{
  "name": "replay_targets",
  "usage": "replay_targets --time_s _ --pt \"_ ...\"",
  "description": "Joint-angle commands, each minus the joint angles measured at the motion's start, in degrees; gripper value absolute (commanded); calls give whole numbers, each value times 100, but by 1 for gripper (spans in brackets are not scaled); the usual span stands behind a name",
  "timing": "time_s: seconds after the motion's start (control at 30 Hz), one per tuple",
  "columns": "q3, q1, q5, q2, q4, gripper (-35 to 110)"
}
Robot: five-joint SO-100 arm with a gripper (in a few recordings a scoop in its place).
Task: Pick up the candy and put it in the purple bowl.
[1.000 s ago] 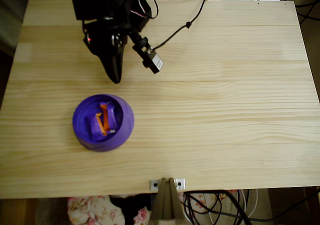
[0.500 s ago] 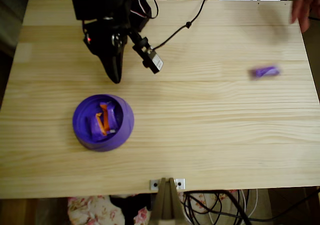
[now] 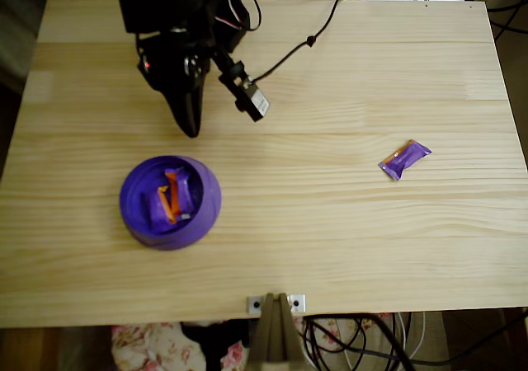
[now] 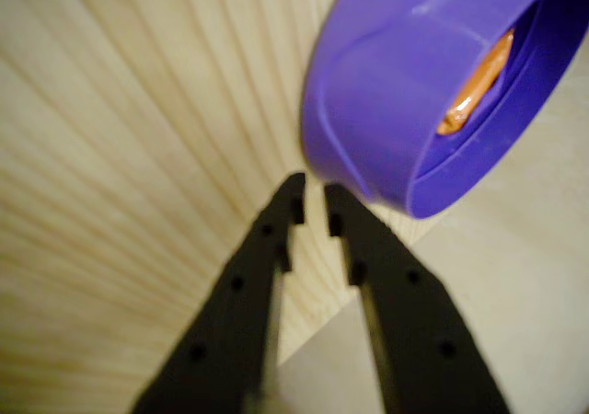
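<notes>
From overhead, your black gripper (image 3: 191, 126) hangs near the table's (image 3: 330, 223) upper left, just above the purple bowl (image 3: 170, 202). In the wrist view its fingers (image 4: 276, 230) sit almost pressed together, a thin gap at the tips, holding nothing. The candy (image 3: 404, 158) lies flat on bare wood well to the right, far from bowl and gripper. Other wrapped sweets (image 3: 171, 198) already rest inside the bowl
</notes>
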Motion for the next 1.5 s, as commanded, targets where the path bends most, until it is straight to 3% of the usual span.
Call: replay_targets --time_s 0.0,0.63,1.23,1.33,1.47 --pt "193 -18 97 176 -88 0" --pt "193 211 325 176 -79 0" --pt "193 -396 -290 176 -132 0" --pt "185 -360 -149 176 -123 2" --pt "0 -53 844 185 360 2"
